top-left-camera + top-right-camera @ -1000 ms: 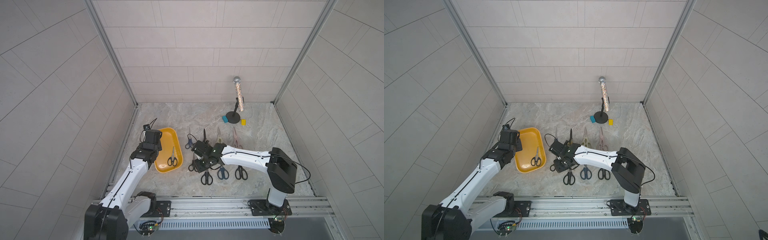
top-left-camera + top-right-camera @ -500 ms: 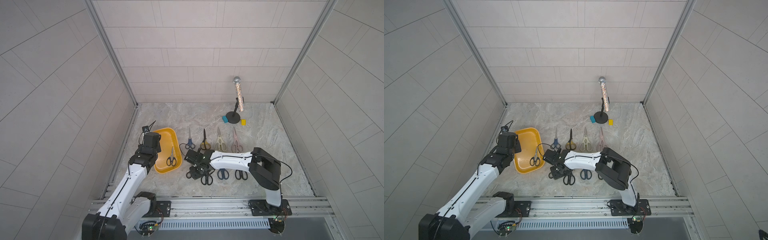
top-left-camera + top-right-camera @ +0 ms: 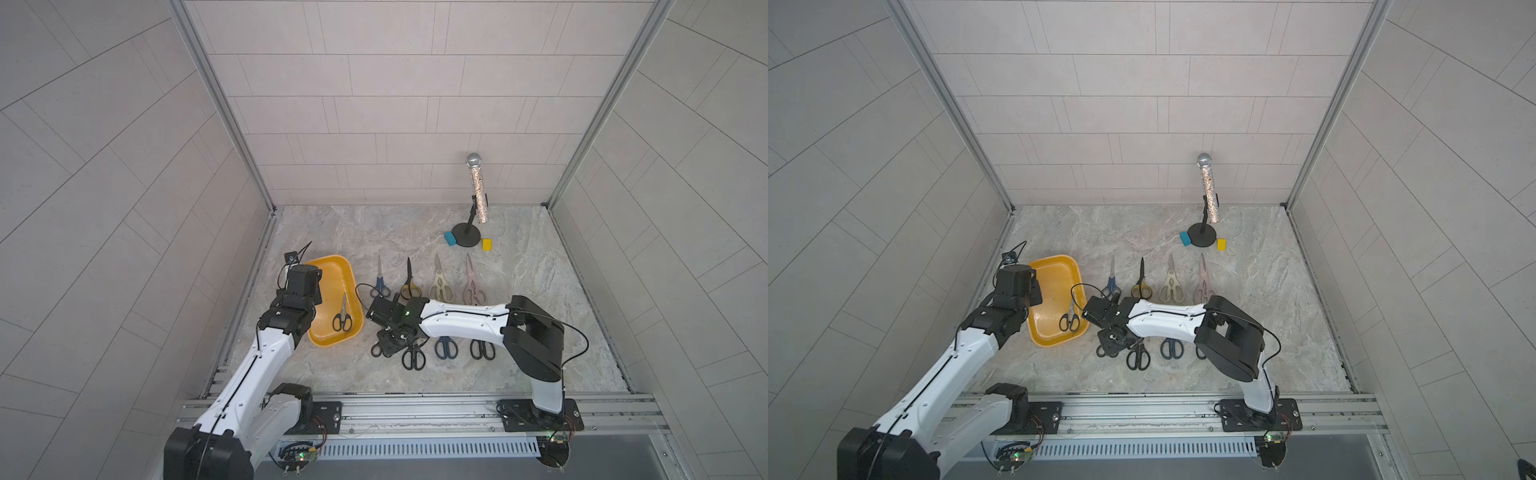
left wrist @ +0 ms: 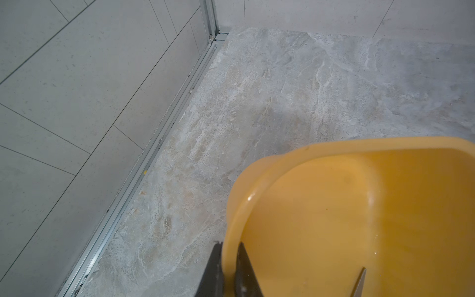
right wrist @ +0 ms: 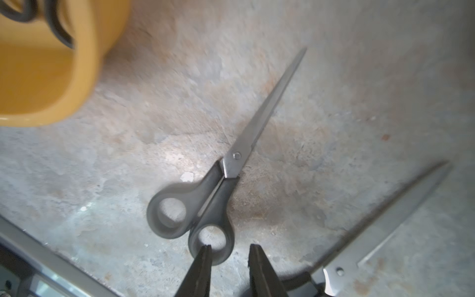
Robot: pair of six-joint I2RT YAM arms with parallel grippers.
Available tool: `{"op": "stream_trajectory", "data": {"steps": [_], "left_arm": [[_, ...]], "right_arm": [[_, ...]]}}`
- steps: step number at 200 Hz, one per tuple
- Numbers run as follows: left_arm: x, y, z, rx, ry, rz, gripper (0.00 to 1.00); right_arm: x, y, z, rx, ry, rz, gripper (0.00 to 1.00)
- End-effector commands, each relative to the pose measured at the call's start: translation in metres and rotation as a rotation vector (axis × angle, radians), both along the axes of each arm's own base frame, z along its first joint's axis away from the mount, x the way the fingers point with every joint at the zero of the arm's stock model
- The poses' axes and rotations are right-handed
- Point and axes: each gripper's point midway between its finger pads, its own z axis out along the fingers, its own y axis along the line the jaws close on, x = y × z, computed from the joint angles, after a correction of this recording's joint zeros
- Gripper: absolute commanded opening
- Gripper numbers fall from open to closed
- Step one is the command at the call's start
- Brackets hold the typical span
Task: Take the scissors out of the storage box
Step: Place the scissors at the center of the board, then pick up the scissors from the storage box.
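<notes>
The storage box (image 3: 332, 276) holds one pair of black-handled scissors (image 3: 342, 318), lying between my two end effectors. My left end effector (image 4: 228, 245) is clamped on the box's rim, one finger outside the wall and one inside. Only the left wrist view shows this, because the arm covers it in both top views; of the boxed pair, that view catches just a blade tip.

My right end effector (image 5: 229, 248) stands slightly parted and holds nothing. One fingertip (image 5: 203, 264) overlaps a handle ring of a grey-handled pair (image 5: 232, 164) lying flat on the desk (image 5: 334, 90), blades pointing away from it. Another pair (image 5: 380, 231) lies just beside. Beyond this end effector, both top views show a row of four more, the cream shears (image 3: 438, 286) among them.
</notes>
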Motion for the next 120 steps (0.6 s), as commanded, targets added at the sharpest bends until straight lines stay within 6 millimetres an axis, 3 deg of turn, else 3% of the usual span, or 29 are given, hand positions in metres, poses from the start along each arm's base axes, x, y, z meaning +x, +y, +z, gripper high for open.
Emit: {"op": "stream_trajectory", "data": {"steps": [1,22,42,89,120], "left_arm": [[-0.002,0.003,-0.004,0.026,0.018,0.008,0.00],[-0.002,0.003,-0.005,0.022,0.025,0.012,0.00],[-0.003,0.004,-0.005,0.020,0.027,0.023,0.00],[-0.006,0.005,-0.005,0.001,0.021,0.063,0.00],[-0.008,0.008,-0.003,0.012,0.016,0.079,0.00]], "right_arm": [[0.012,0.016,0.056,0.103,-0.109,0.051,0.29],[0.018,0.041,0.081,0.212,-0.144,0.088,0.29],[0.027,0.066,0.092,0.279,-0.162,0.096,0.29],[0.036,0.114,0.073,0.346,-0.047,0.019,0.32],[0.042,0.123,0.051,0.342,0.009,-0.081,0.42]]}}
